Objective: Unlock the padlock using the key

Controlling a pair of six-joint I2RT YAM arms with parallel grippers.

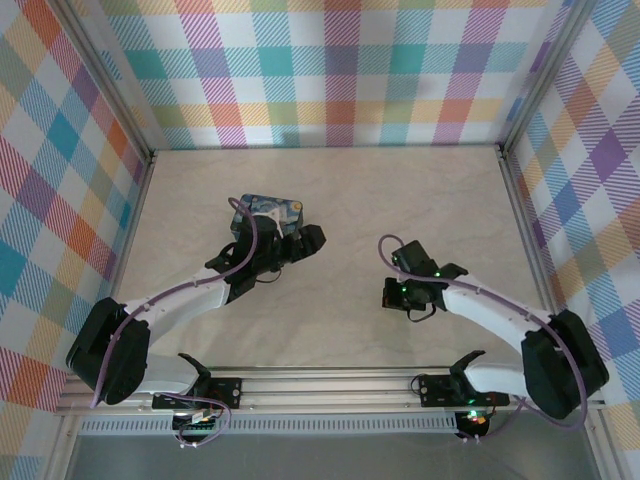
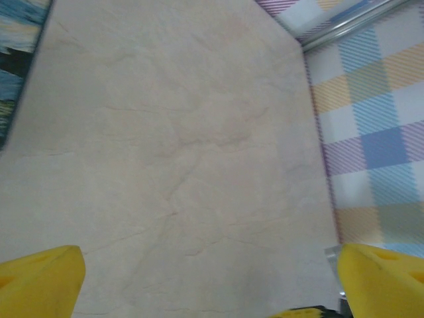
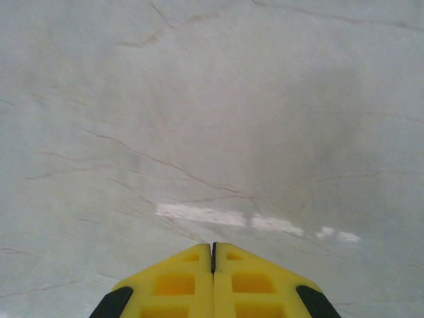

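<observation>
Standing here, the left claw (image 2: 209, 285) is spread wide with nothing in it, hanging just off the near right corner of the starry painted box (image 1: 268, 210). The right claw (image 3: 212, 252) is pinched fully closed on nothing, low over bare desk (image 1: 400, 190) well to the right of the box. I honestly can't tell where the padlock is, since the left arm covers the box's near side.

Light is bright and even, coming from above; the table (image 1: 330, 190) carries only faint, soft shadows; the right wrist view shows a white glare streak (image 3: 252, 222) on the marble; in the left wrist view the left gripper (image 2: 211, 281) and the wall (image 2: 377, 132) are reasonably sharp.
</observation>
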